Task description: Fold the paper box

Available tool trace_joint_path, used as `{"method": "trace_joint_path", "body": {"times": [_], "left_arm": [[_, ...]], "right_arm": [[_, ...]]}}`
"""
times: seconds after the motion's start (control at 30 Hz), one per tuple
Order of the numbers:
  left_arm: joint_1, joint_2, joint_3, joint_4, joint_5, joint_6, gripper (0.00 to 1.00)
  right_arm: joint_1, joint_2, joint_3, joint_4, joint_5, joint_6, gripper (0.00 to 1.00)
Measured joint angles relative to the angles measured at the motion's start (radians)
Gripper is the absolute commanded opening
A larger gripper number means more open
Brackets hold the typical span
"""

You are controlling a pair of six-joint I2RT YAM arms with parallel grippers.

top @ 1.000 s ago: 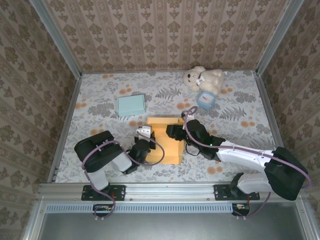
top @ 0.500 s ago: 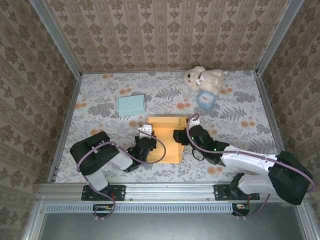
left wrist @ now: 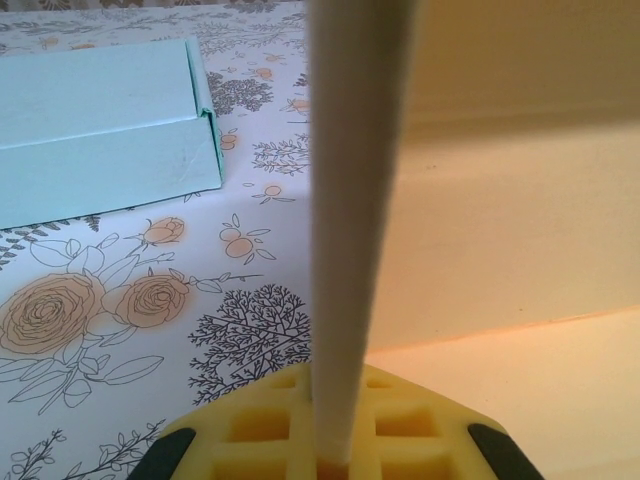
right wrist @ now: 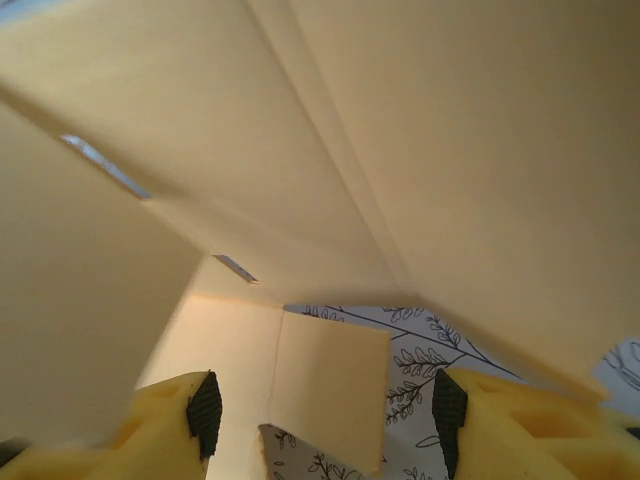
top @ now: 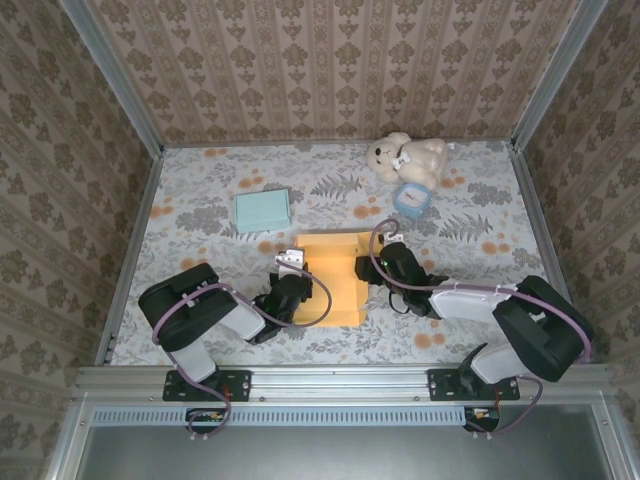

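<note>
Jaws of left gripper (left wrist: 335, 450) pinch the paper box (top: 335, 285) by its left edge panel. Right gripper (right wrist: 325, 415) jaws stand apart at the box's right edge. Box lies mid-table (top: 480, 210), with a teal box (top: 262, 210) well apart behind it.

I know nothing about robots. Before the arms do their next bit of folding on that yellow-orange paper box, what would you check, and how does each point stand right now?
1. Left gripper gripping the yellow-orange paper box: ok, a panel edge sits pinched between its yellow pads.
2. Right gripper free to take a flap: ok, its jaws stand apart with nothing pinched.
3. A flap near the right gripper: ok, a small one lies just ahead of its fingers.
4. Teal paper box and white teddy bear out of the way: ok, both lie apart from the work.
5. Creases lined up for the fold: cannot tell.
</note>
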Motion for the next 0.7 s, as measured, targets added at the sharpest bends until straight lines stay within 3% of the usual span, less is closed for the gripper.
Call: {"method": "trace_joint_path", "body": {"times": [0.3,0.7], "left_arm": [[0.000,0.003,0.000,-0.003,0.000,-0.011,0.00],[0.000,0.004,0.004,-0.003,0.008,-0.018,0.00]], "right_arm": [[0.014,0.042,-0.002,0.132,-0.114,-0.005,0.59],[0.078,0.050,0.002,0.138,-0.128,-0.016,0.59]]}}
